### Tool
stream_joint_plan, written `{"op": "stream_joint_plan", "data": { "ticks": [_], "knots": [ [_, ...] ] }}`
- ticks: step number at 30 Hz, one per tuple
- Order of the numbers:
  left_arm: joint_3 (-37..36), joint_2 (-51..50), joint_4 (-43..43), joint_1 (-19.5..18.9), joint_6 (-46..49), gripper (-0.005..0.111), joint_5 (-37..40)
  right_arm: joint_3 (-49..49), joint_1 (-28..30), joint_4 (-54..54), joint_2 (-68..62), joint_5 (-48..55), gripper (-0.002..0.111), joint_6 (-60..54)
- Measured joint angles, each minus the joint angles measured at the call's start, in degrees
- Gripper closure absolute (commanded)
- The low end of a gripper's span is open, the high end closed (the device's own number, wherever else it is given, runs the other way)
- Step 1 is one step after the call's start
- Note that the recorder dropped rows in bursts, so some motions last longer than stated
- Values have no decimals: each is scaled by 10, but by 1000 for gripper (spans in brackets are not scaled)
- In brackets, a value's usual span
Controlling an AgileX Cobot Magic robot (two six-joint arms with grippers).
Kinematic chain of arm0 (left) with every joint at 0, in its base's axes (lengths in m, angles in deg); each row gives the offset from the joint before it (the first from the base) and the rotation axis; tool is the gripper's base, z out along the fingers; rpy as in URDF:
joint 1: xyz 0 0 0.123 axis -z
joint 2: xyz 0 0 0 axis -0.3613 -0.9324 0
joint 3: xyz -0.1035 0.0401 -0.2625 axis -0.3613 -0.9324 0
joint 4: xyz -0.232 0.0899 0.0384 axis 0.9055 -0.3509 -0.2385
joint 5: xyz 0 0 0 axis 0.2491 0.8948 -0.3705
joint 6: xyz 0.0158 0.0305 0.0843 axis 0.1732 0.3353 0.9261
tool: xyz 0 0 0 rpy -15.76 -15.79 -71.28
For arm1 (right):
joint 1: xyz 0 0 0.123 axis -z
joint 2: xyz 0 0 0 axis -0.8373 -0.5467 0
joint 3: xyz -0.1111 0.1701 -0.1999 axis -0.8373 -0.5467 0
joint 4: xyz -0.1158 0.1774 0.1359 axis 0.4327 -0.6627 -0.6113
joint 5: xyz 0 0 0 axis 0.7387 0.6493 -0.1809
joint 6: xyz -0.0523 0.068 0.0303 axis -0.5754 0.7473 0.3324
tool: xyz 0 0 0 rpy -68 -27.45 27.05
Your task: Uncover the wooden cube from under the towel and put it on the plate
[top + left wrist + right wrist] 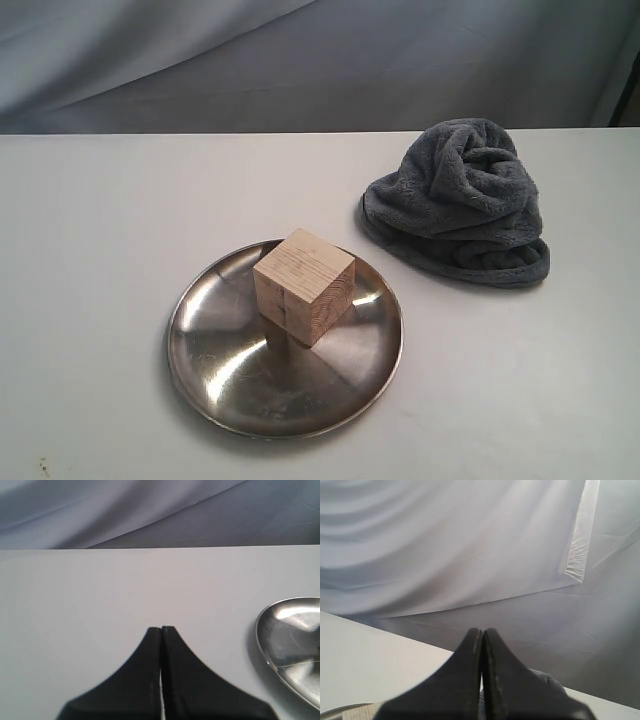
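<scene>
The wooden cube (304,285), pale with visible grain, rests uncovered on the shiny steel plate (215,370) at the front centre of the table. Bunched in a heap, the dark blue-grey towel (460,200) lies to the plate's back right. Neither arm shows in the exterior view. My left gripper (161,628) is shut with nothing in it, above bare table, with the plate's rim (262,640) off to one side. My right gripper (482,629) is also shut and empty, raised toward the backdrop, and a bit of towel (547,678) peeks out behind its fingers.
A white tabletop (100,220) stretches to a far edge backed by a grey-white draped cloth (300,60). A pale edge, perhaps the plate and cube, shows at the low corner of the right wrist view.
</scene>
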Motion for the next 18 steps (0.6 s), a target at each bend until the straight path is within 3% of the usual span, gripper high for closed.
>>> {"op": "stream_joint_plan", "data": {
  "ticks": [14,16,18],
  "knots": [
    [0,0,0,0,0,106,0,0,0,2,0,-4,108,7],
    [0,0,0,0,0,106,0,-3,0,37,1,-4,108,45],
    [0,0,0,0,0,106,0,-13,0,144,3,2,108,130]
  ]
}}
